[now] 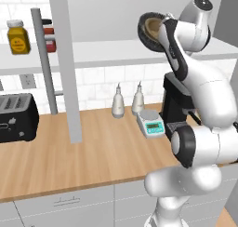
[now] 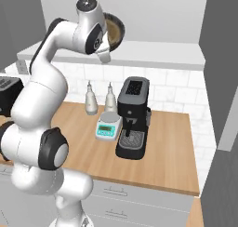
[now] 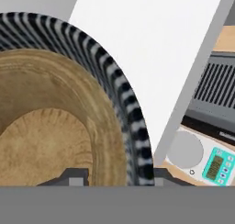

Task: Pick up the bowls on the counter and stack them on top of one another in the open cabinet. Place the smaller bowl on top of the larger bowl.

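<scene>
the arm was raised high, with the gripper [image 3: 112, 175] up at the level of the open cabinet [image 1: 111, 51], over its long white shelf. between the fingers sat the rim of the larger bowl [image 3: 124, 103], its ribbed dark outside showing as black-and-pale stripes in the hand view, and the fingertips [image 3: 75, 177] stood one on the inside and one on the outside of that rim, closed on it. the bowl was tipped on edge (its mouth faced sideways in both base views rather than up), just above the shelf; whether it touched the shelf could not be told. the inside looked tan-brown with a grained, ringed floor [image 3: 43, 145], so i could not tell whether the smaller bowl lay nested in it or this was the big bowl's own inside. below, on the counter [image 1: 69, 161], stood a kitchen scale [image 1: 151, 123], two pale bottles [image 1: 118, 103], a black coffee machine [image 2: 132, 119] and a black toaster [image 1: 16, 116], all well apart from the bowl.
</scene>
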You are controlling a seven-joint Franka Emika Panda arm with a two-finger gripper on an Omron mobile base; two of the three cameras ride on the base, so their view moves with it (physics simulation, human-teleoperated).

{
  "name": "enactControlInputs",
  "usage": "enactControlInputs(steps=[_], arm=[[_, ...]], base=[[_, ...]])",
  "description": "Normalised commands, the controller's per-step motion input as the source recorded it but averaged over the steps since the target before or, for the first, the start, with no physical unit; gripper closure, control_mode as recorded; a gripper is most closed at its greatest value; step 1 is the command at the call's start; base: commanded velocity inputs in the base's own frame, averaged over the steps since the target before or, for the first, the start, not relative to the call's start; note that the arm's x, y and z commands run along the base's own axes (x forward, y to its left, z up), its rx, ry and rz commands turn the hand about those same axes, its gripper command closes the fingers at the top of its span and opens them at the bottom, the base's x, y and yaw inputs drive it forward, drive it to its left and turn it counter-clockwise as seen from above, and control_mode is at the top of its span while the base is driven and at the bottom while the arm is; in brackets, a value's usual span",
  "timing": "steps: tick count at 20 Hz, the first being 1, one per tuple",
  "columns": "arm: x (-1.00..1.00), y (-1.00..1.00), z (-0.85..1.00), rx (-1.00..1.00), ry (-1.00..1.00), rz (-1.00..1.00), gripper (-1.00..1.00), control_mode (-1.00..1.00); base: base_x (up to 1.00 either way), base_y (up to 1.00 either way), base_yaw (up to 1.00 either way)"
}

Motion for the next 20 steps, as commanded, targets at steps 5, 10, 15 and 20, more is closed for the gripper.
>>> enactControlInputs(steps=[5, 10, 15, 20], arm=[[1.0, 0.0, -0.02, -0.03, 0.01, -0.08, -1.0, -1.0], [0.21, 0.0, -0.05, -0.02, 0.0, -0.02, -1.0, -1.0], [-0.5, -0.05, 0.0, 0.0, -0.18, -0.03, -1.0, -1.0], [-1.0, -0.22, -0.12, 0.02, -0.3, -0.04, -1.0, -1.0]], base=[[0.0, 0.0, 0.0], [0.0, 0.0, 0.0], [0.0, 0.0, 0.0], [0.0, 0.0, 0.0]])
